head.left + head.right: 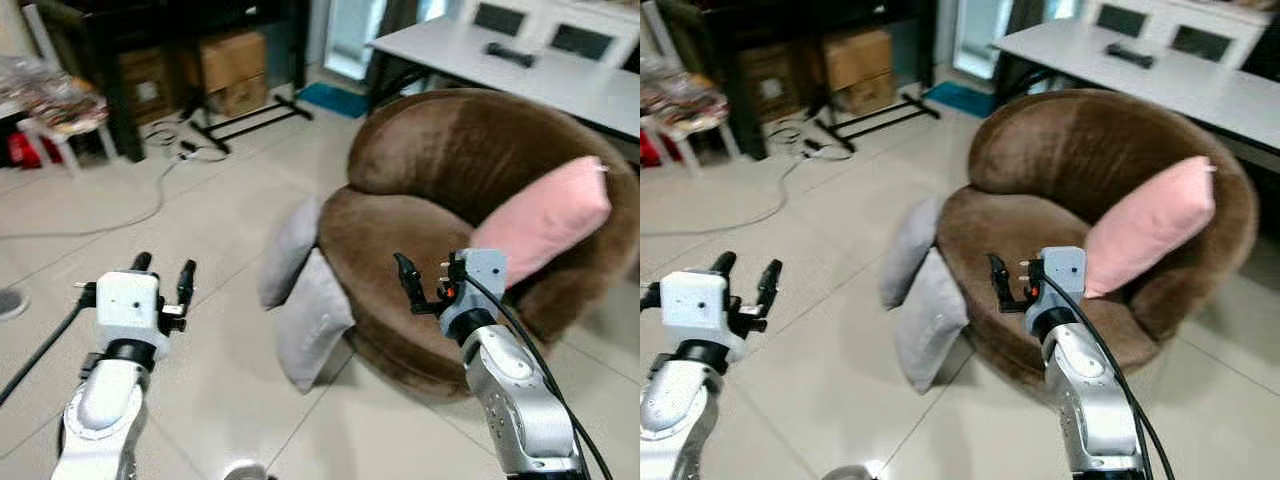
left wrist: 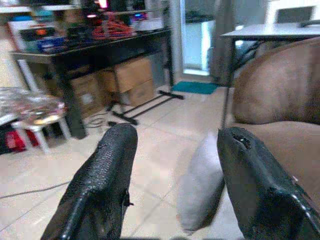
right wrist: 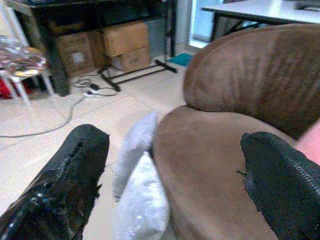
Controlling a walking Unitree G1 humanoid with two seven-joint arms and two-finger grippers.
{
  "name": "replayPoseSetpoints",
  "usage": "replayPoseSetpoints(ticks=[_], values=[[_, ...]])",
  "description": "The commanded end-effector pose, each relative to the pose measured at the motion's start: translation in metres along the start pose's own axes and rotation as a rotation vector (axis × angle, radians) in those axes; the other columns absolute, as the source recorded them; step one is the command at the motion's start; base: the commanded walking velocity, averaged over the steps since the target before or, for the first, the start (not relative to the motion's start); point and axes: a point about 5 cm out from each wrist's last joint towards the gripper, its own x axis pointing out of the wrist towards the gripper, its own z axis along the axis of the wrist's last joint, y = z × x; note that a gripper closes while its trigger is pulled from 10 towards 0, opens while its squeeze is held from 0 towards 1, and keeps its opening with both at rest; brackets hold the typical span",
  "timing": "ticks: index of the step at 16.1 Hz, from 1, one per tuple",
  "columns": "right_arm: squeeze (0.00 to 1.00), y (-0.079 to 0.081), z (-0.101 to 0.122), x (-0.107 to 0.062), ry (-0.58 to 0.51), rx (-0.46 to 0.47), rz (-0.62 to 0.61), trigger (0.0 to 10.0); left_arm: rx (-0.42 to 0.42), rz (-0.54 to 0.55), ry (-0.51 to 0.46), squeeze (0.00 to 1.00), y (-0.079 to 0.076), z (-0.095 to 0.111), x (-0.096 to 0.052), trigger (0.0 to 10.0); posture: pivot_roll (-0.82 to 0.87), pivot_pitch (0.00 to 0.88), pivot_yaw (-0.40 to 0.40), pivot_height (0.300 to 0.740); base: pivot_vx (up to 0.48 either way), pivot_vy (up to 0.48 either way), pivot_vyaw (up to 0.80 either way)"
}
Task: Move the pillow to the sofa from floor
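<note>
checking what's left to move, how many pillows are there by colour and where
grey pillows: 2, on the floor, leaning on the brown sofa front: one nearer, one behind it
pink pillows: 1, on the sofa seat against its backrest
total: 3 pillows

Your 2 head views look forward and down from above the tiled floor, facing the round brown sofa from fairly near. Each wrist view looks low and level along its own fingers, closer in. All 4 views share the sofa and the grey pillows leaning on its front.
</note>
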Motion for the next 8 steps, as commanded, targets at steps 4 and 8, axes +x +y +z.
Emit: replayPoseSetpoints(ticks=[4, 8], values=[[0.0, -0.0044, 0.0021, 0.0021, -0.007, 0.013, -0.028, 10.0, -0.004, -0.012, 0.006, 0.0, -0.0007, -0.0003, 0.0001, 10.0, 0.1, 0.0, -0.054, 0.74, 0.337, 0.0, 0.4], [0.0, -0.0046, 0.0026, 0.0028, -0.007, 0.004, -0.027, 10.0, -0.007, -0.013, 0.004, 0.0, -0.0017, 0.0, 0.0006, 10.0, 0.1, 0.0, -0.057, 0.74, 0.341, 0.0, 0.0]])
